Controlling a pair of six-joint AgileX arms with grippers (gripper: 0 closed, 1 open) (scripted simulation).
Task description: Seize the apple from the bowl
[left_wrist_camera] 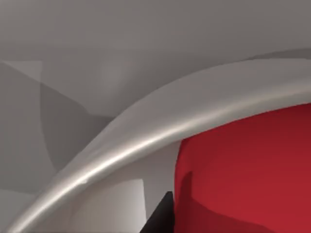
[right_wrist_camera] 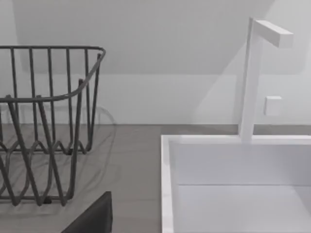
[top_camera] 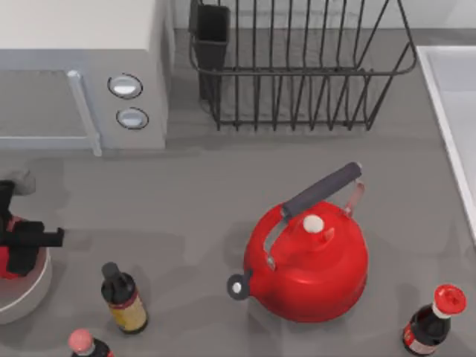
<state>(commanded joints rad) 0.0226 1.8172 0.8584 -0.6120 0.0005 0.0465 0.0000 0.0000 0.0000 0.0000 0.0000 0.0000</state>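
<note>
The glossy red apple (top_camera: 6, 262) lies in the round white bowl (top_camera: 33, 291) at the table's front left corner, mostly covered by my left arm. My left gripper (top_camera: 26, 239) reaches down into the bowl and is shut on the apple. In the left wrist view the apple (left_wrist_camera: 248, 170) sits just inside the thick bowl rim (left_wrist_camera: 146, 141), and one dark fingertip (left_wrist_camera: 160, 218) presses against its side. The other finger is hidden. My right arm is parked off the right side, with a dark part of my right gripper (right_wrist_camera: 92, 218) visible.
A big red kettle (top_camera: 306, 260) with a dark handle stands at centre front. Sauce bottles (top_camera: 123, 297) (top_camera: 433, 321) (top_camera: 85, 346) line the front. A microwave (top_camera: 82, 74) is at back left, a wire dish rack (top_camera: 297, 67) at the back, and a white sink (right_wrist_camera: 233, 184) at right.
</note>
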